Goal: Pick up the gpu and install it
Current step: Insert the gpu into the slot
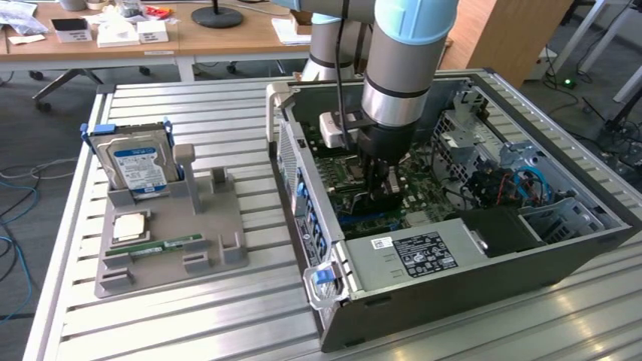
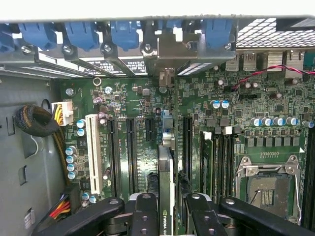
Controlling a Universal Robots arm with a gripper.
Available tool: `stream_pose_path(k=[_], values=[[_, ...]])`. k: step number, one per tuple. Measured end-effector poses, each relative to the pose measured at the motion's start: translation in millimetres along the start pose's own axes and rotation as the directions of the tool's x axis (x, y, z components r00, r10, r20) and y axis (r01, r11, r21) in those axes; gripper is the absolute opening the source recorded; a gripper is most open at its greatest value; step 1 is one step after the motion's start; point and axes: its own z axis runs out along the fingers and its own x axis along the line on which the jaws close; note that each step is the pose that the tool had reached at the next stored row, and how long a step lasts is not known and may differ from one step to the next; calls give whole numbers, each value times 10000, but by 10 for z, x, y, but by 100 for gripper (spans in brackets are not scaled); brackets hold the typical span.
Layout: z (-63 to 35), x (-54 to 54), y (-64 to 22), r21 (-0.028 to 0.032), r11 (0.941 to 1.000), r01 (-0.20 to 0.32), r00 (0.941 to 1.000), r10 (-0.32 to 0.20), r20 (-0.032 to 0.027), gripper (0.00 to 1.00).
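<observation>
GPU (image 2: pixel 166 187) stands on edge between the gripper (image 2: pixel 167 216) fingers, which are clamped on its top edge, one black finger (image 2: pixel 145 214) on each side. Card is inside the open computer case (image 1: pixel 561 248), low over the motherboard (image 2: pixel 142 128), its length running toward the rear bracket wall. Silver end bracket (image 2: pixel 167 54) sits up among the blue slot latches (image 2: pixel 125 32) at that wall. I cannot tell whether the card's edge is already down in a slot or only poised above it.

Risks, judged from this:
- Long black expansion slots (image 2: pixel 132 147) lie close side by side; a small sideways offset would put the card edge on the slot wall or on the board, and a downward push there could bend the board or chip the connector.
- If the card is tilted in the grip, one end would seat first and jam.
- The bracket must slide into its gap at the rear wall; catching on a latch or neighbouring cover would stop the card short.
- Capacitors (image 2: pixel 220 104) and RAM slots (image 2: pixel 221 162) stand near one finger; a drift that way risks a knock.

Farther out, on the slatted table, the grey parts tray (image 1: pixel 216 252) holds a hard drive (image 1: pixel 138 167) upright near its far corner and a RAM stick (image 1: pixel 165 246) near its front edge.
</observation>
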Motion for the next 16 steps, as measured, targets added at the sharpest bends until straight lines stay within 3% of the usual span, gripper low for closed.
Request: stream_pose_path(k=[16], values=[[0,1,0,-2,9999,101,9999,-101,7,26]])
